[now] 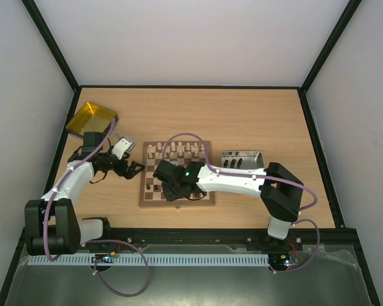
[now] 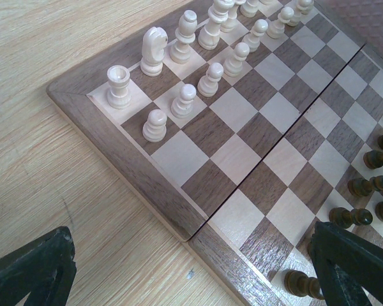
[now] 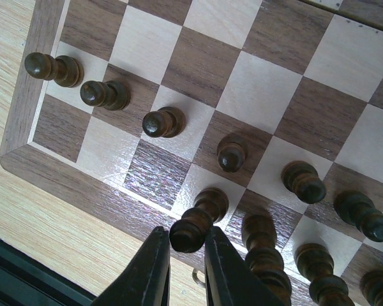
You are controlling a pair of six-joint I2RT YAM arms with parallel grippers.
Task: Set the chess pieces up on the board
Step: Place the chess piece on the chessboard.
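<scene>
My right pincer (image 3: 186,237) is low over the near edge of the board (image 3: 262,89). Its two fingers sit close on both sides of the round top of one dark piece (image 3: 204,213). I cannot tell if they squeeze it or only touch it. That piece stands on a pale square in the edge row, just behind the dark pawns (image 3: 105,94). My left pincer (image 2: 191,233) is wide open and holds nothing, at the board's left side over the desk (image 2: 51,178).
</scene>
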